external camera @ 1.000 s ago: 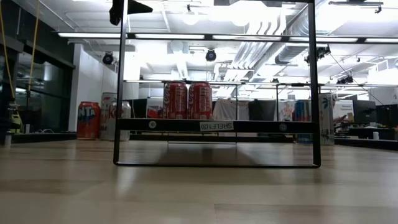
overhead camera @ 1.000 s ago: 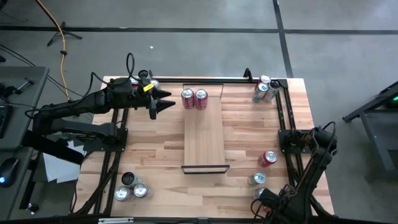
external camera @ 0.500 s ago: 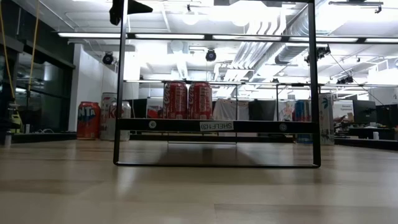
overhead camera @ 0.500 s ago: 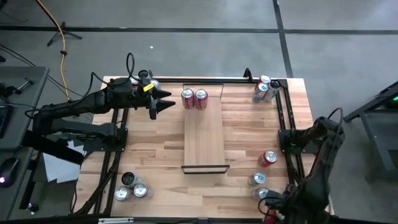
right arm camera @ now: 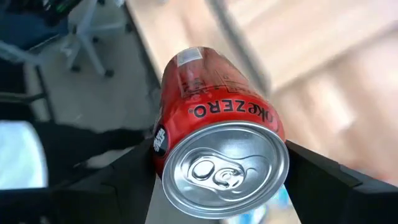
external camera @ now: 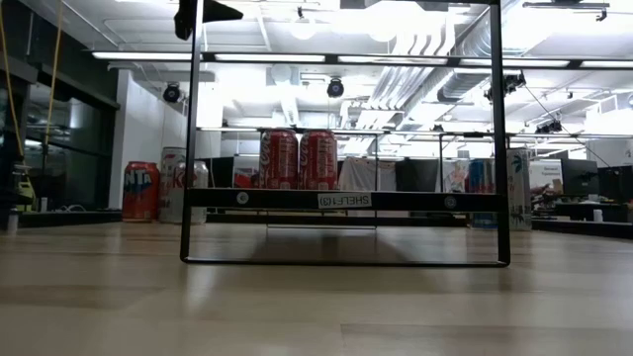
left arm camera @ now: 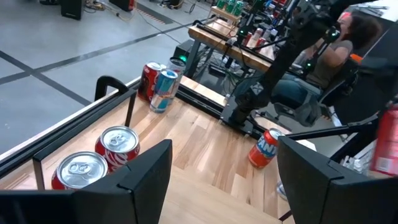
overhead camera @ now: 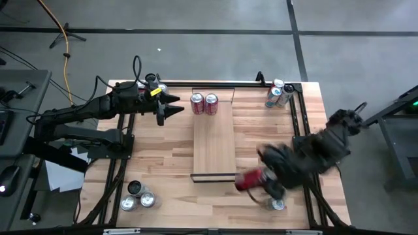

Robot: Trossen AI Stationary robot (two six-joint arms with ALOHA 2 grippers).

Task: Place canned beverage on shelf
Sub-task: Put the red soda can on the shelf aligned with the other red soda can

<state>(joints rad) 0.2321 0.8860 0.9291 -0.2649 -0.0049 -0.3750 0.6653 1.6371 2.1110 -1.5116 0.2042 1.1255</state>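
Shelf (overhead camera: 214, 140) of pale plain wood lies along the middle of the striped tabletop (overhead camera: 163, 163), with thin black rails at its short ends. Two red cans (overhead camera: 204, 103) stand side by side on its far end; in the low view they sit upright on the board behind the black frame (external camera: 191, 148).

The right gripper (overhead camera: 261, 183) is off the shelf's near right corner, high over the tabletop, blurred in the high view. Its wrist view shows the fingers (right arm camera: 118, 186) clamped on either side of a red cola can (right arm camera: 214, 140), silver top facing the camera. In the high view that can shows as a red blur just beside the shelf's near rail, not on the board.

The left gripper (overhead camera: 171, 108) hangs just left of the shelf's far end, near the two red cans, fingers spread apart and holding nothing.

Other cans are well away from the shelf: three beyond its far right corner, a cluster (overhead camera: 138, 194) off its near left corner, and a silver one (overhead camera: 278, 205) near the right gripper.

A seated person (left arm camera: 329, 56) shows in the room beyond, in the left wrist view.
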